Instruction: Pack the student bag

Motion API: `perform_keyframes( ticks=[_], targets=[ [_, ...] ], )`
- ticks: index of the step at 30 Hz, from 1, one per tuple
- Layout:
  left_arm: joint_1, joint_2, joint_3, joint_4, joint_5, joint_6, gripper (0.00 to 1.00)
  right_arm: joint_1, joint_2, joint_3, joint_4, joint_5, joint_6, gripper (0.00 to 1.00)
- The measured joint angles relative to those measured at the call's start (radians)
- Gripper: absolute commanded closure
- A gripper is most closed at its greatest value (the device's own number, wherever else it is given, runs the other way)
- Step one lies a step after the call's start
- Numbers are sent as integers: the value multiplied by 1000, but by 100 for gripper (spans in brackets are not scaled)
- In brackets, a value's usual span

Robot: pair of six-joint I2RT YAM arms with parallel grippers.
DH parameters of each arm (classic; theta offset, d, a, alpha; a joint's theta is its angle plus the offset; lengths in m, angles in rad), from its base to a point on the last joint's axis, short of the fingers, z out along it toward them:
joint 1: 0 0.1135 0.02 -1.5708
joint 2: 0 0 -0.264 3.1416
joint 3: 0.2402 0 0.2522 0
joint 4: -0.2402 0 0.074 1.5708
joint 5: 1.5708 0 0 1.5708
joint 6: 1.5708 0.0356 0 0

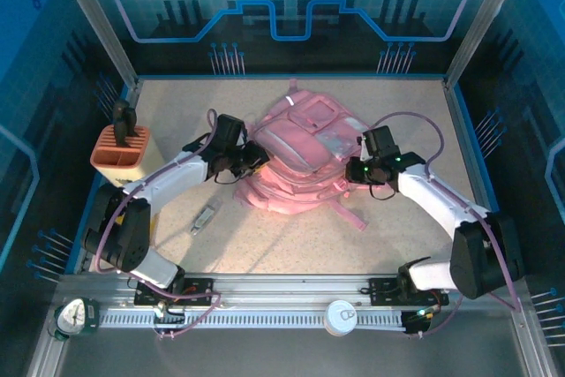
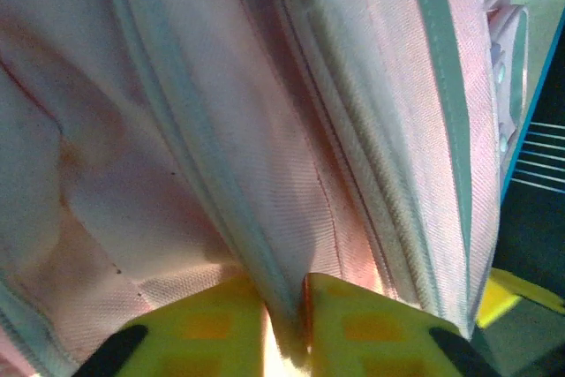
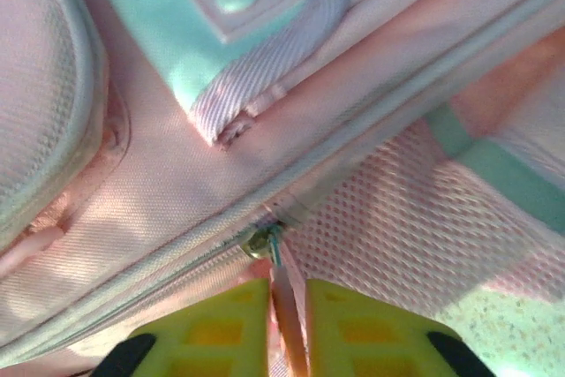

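In the top view, mid-frame, the fingertips of the left gripper [image 1: 259, 158] and right gripper [image 1: 353, 170] are hidden against the student bag [image 1: 300, 143]. A small grey object [image 1: 203, 218] at lower left is too small to name. In both wrist views the bag overruns the edges. The bottom edge cuts off the left fingers [image 2: 203, 333], the right fingers [image 3: 221, 328] and the zipper pull [image 3: 283, 305] between the right ones.

Table [image 1: 291, 249] with student bag [image 1: 296, 165], orange box [image 1: 121, 154]

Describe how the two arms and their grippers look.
The left arm and right arm have white links, black joints and lilac cables looping alongside. The left gripper and right gripper are black with yellow fingers; green lights glow near the right one.
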Motion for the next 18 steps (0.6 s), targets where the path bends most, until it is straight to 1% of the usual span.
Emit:
perform_keyframes(
  ticks=[3,5,8,11,14,18],
  targets=[
    [5,-17,0,-14,-26,15,63,-15,-47,1,-18,-40,23,62],
    [-8,-44,0,-22,-52,24,55,-16,-65,5,-23,-81,44,55],
    [-45,-94,0,-36,-98,26,45,-17,-50,26,-24,-154,61,52],
    [-105,-137,-1,-47,-167,16,36,-17,8,72,-22,-211,79,48],
    [-180,-161,-1,-65,-244,7,28,-17,73,117,-14,-243,92,45],
    [-255,-159,0,-85,-314,0,21,-16,161,183,-11,-257,94,45]
  ],
)
